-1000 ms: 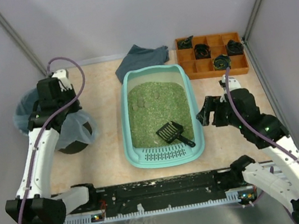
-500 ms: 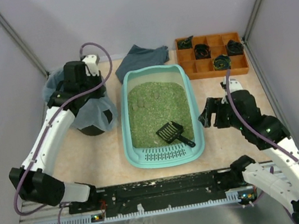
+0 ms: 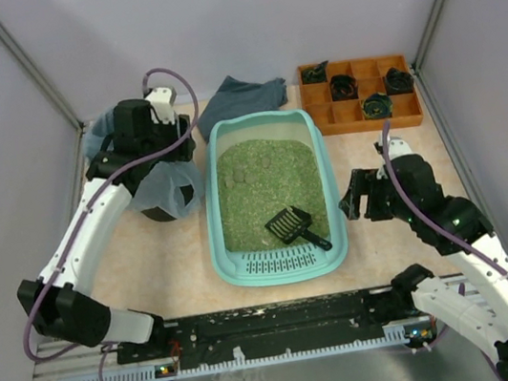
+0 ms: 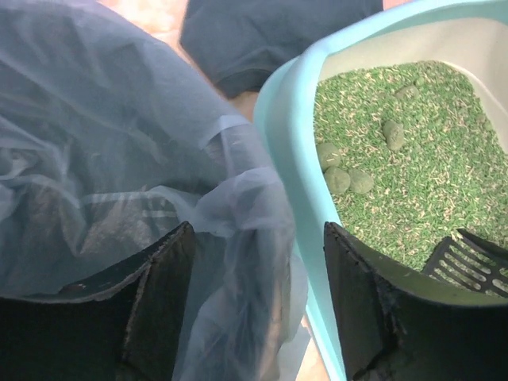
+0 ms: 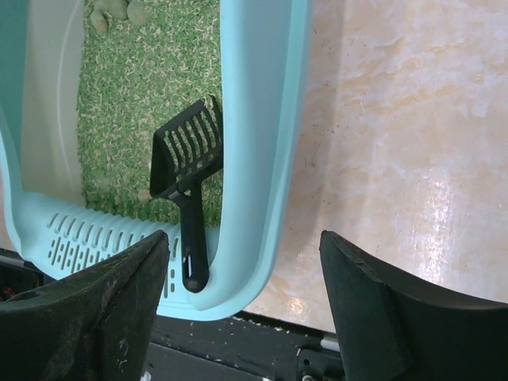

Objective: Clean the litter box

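Observation:
The turquoise litter box (image 3: 282, 268) lies in the middle of the table, filled with green litter and pale clumps (image 3: 234, 176) at its far end. A black scoop (image 3: 295, 225) rests in the litter near the grille. My left gripper (image 3: 180, 149) is open above the bag-lined round bin (image 3: 169, 189), which stands against the box's left rim (image 4: 290, 151). A loose fold of the bluish bag (image 4: 103, 143) hangs between the spread jaws of my left gripper (image 4: 258, 302). My right gripper (image 3: 350, 197) is open over the box's right rim (image 5: 266, 119), with the scoop (image 5: 186, 171) just to its left.
An orange compartment tray (image 3: 320, 117) with dark items stands at the back right. A grey cloth (image 3: 238, 99) lies behind the litter box. The black base rail (image 3: 284, 321) runs along the near edge. Grey walls close in on both sides.
My left arm carried the bin from the far left up against the litter box, then its jaws opened off the bag. The right arm barely moved.

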